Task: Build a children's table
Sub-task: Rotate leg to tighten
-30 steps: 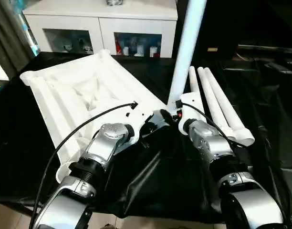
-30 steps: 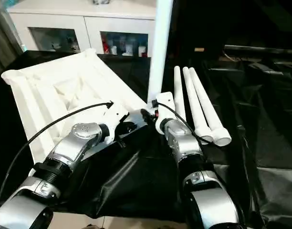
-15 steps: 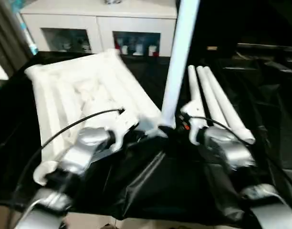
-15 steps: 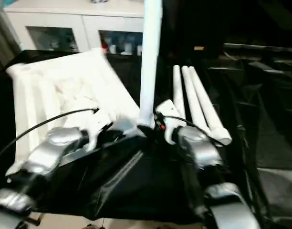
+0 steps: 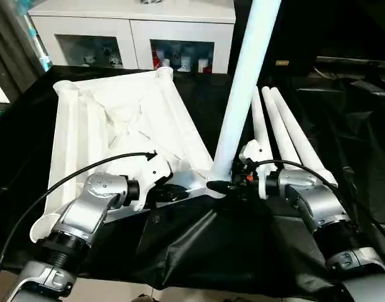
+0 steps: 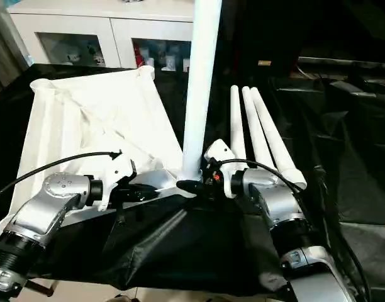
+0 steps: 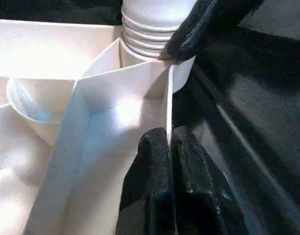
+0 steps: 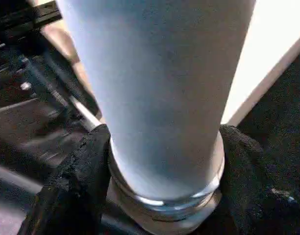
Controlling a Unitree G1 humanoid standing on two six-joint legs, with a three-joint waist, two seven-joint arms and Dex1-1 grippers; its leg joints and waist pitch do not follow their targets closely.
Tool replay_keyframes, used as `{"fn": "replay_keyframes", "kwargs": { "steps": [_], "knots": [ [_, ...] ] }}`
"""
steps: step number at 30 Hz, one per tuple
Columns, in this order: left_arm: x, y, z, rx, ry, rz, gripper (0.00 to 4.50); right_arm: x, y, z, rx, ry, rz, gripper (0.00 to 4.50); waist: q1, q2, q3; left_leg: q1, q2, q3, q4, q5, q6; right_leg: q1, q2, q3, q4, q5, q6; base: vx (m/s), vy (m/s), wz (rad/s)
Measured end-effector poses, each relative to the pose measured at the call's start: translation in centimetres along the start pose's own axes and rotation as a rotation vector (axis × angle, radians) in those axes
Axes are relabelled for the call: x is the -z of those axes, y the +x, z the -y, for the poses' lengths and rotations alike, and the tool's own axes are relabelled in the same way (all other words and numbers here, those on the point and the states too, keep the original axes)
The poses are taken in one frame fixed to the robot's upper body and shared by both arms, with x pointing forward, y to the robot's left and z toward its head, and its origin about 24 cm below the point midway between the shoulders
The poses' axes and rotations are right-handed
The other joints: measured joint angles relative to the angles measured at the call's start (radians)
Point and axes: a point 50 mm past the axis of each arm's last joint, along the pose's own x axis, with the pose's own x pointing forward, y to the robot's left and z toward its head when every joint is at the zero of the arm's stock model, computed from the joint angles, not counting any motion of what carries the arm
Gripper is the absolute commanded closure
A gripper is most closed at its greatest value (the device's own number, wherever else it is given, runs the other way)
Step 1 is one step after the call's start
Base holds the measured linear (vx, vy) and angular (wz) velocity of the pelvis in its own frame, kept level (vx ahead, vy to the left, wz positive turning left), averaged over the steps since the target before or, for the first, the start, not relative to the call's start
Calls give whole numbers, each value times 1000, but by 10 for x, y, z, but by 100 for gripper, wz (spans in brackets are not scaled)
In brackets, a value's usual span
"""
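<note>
Your table top [image 5: 117, 126] lies upside down on the black sheet [image 5: 199, 245], left of centre, ribs up. One leg [image 5: 243, 94] stands upright in its near-right corner socket, leaning slightly right toward the top of frame.

Right gripper [image 8: 160, 186]: fingers [image 8: 76, 181] sit on either side of the leg's base, grasping it just above the threaded collar. Left gripper [image 7: 169, 152]: fingers [image 7: 150, 166] clenched on the thin rim of the top, right beside that socket. The two grippers are close together, nearly nose to nose at the corner.

Around you: three spare legs [image 5: 287, 135] lie side by side on the sheet, just right of the standing leg and directly behind your right wrist. Black cable [image 5: 66, 182] loops over the left forearm and across the top's near edge. White cabinet [image 5: 133, 31] with glass-fronted compartments at the far side, behind the top. Sheet is wrinkled and bunched at the near edge below the grippers.
</note>
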Motion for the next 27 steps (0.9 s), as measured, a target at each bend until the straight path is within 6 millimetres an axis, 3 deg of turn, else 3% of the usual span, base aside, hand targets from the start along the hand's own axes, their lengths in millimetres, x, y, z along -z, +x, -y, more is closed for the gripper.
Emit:
{"fn": "replay_keyframes", "kwargs": {
  "steps": [4,12,13,16,27],
  "knots": [
    [-5,14,-7,-106,-51,10,450,-3,14,10,169,31,7,171,-7,1,0,2,0,0,3,0,0,2,0,1,1,1,-1,0,0,0],
    [-28,63,-13,-303,-158,28,450,-10,40,23,578,194,44,172,1,8,-5,4,-4,1,5,-1,1,7,-5,1,-1,0,0,0,0,0],
    [-30,66,-12,-305,-160,30,450,-11,42,22,595,202,49,172,1,9,-5,4,-4,1,5,-1,2,7,-5,1,-1,0,0,0,0,0],
    [-31,67,-12,-311,-147,32,450,-12,45,22,607,226,70,102,3,9,-5,3,-4,0,3,-1,2,7,-5,0,-1,0,0,0,0,0],
    [-33,70,-16,-345,-121,27,450,-7,38,23,623,215,124,97,3,8,-5,3,-3,0,4,-1,1,6,-5,-1,-1,-1,2,0,0,0]
  ]
}}
